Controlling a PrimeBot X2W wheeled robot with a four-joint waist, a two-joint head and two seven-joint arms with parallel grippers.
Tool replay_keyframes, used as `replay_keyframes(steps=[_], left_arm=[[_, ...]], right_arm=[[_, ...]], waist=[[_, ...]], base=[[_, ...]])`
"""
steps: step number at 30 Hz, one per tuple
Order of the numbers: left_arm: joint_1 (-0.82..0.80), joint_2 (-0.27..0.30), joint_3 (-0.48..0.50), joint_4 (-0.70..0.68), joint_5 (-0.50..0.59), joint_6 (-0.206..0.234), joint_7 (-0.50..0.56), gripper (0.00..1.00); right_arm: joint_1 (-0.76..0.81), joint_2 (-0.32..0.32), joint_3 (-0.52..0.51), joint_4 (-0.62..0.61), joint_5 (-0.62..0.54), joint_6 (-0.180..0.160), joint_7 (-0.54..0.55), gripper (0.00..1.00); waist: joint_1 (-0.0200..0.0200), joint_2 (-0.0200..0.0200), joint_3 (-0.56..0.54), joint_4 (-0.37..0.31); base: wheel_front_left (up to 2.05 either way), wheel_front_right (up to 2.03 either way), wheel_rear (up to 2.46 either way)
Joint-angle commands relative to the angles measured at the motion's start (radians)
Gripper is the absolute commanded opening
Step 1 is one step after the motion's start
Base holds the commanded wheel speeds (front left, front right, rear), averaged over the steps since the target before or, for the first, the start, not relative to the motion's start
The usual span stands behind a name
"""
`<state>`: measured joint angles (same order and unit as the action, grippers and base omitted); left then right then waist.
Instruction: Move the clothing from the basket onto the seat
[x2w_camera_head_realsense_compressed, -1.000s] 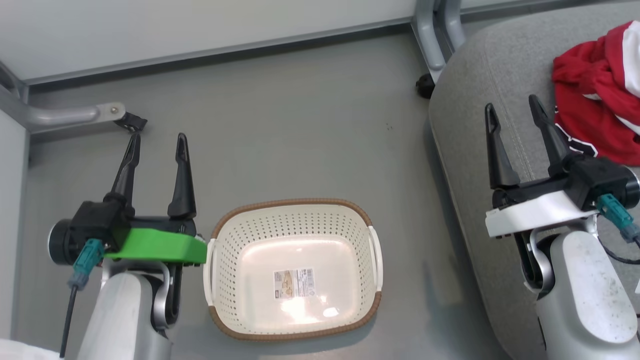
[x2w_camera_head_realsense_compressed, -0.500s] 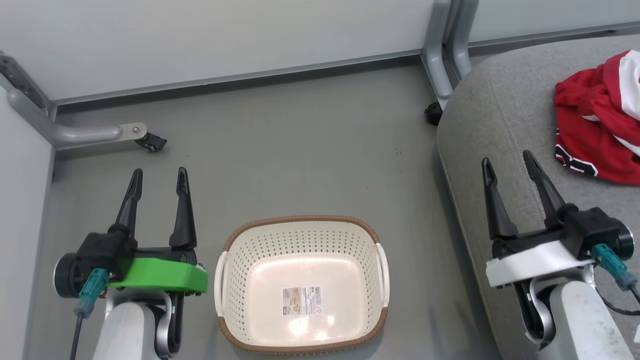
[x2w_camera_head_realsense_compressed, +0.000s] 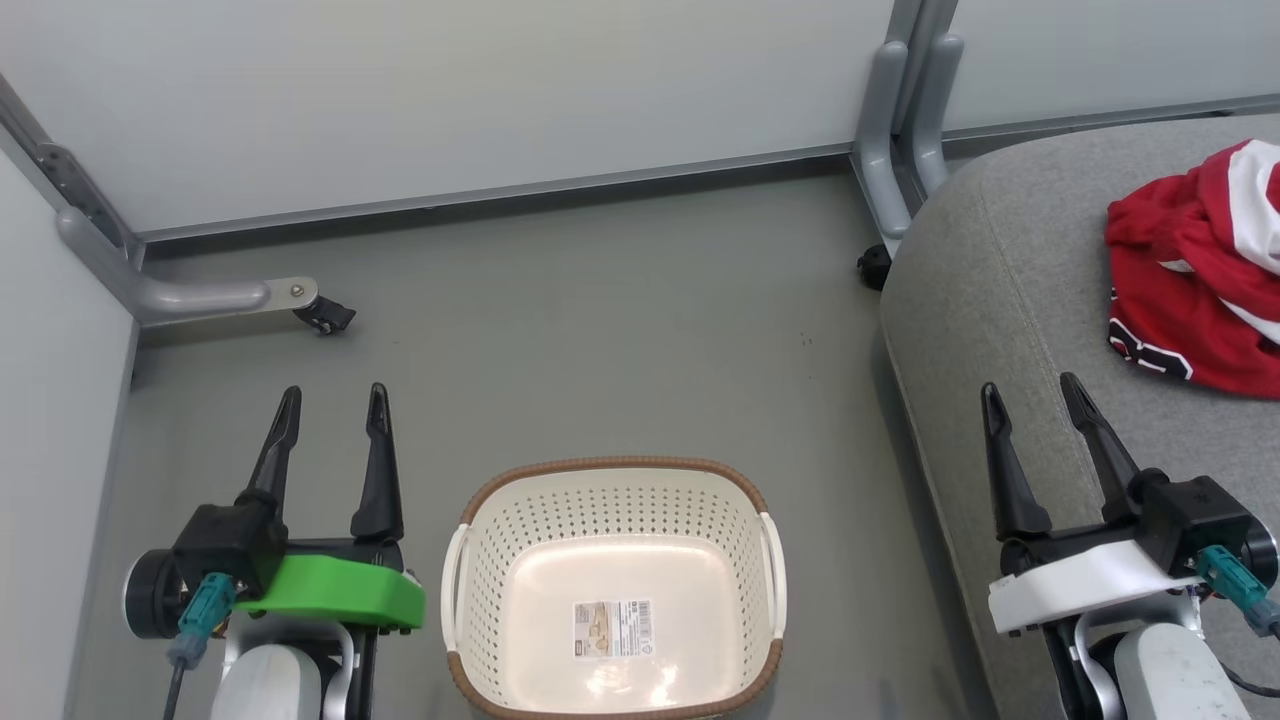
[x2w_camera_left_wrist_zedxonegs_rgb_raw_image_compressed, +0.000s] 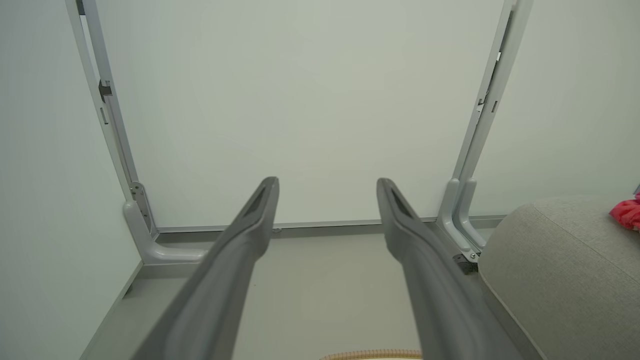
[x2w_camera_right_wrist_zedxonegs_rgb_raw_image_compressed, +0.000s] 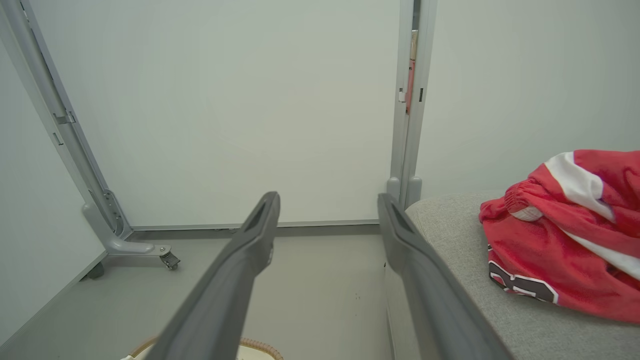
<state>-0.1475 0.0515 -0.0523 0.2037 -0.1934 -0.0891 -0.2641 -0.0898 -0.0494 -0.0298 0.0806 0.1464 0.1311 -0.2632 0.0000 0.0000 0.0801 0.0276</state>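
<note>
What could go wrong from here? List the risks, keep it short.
1. The open right gripper hangs over the seat near the red clothing; a sweep that way might snag the fabric and drag it off.
2. The open left gripper is beside the empty basket; a careless swing could knock it.
3. The clothing runs past the picture's edge, so some may overhang unseen.

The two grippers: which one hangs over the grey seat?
The right gripper, white-mounted, hangs over the seat; the left gripper, green-mounted, is over floor beside the basket.
</note>
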Motion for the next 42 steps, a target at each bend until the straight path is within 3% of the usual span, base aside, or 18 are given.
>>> replay_keyframes(steps=[1, 19, 20, 24, 42], left_arm=[[0.018, -0.001, -0.002, 0.001, -0.008, 0.002, 0.0, 1.0], [0.025, -0.001, -0.016, 0.007, -0.015, 0.031, 0.0, 1.0], [0.01, -0.001, -0.015, 0.005, -0.009, 0.027, 0.0, 0.0], [0.02, -0.003, -0.015, 0.043, -0.013, 0.027, 0.002, 0.0], [0.023, -0.003, 0.028, 0.042, -0.338, 0.011, 0.089, 0.0]], right_arm=[[0.014, -0.002, -0.003, 0.003, 0.005, -0.001, -0.002, 1.0], [0.013, -0.002, 0.002, 0.027, 0.0, -0.001, -0.002, 1.0], [0.003, 0.0, 0.003, 0.025, 0.002, 0.0, 0.0, 0.0], [0.014, 0.008, 0.005, 0.061, 0.007, 0.0, 0.002, 0.0], [0.005, 0.003, -0.012, 0.084, 0.347, 0.0, 0.086, 0.0]], waist=[[0.0, 0.0, -0.005, 0.004], [0.0, 0.0, -0.017, 0.009], [0.0, 0.0, -0.017, 0.009], [0.0, 0.0, -0.018, 0.009], [0.0, 0.0, -0.026, 0.004]], base=[[0.0, 0.0, 0.0], [0.0, 0.0, 0.0], [0.0, 0.0, 0.0], [0.0, 0.0, 0.0], [0.0, 0.0, 0.0]])
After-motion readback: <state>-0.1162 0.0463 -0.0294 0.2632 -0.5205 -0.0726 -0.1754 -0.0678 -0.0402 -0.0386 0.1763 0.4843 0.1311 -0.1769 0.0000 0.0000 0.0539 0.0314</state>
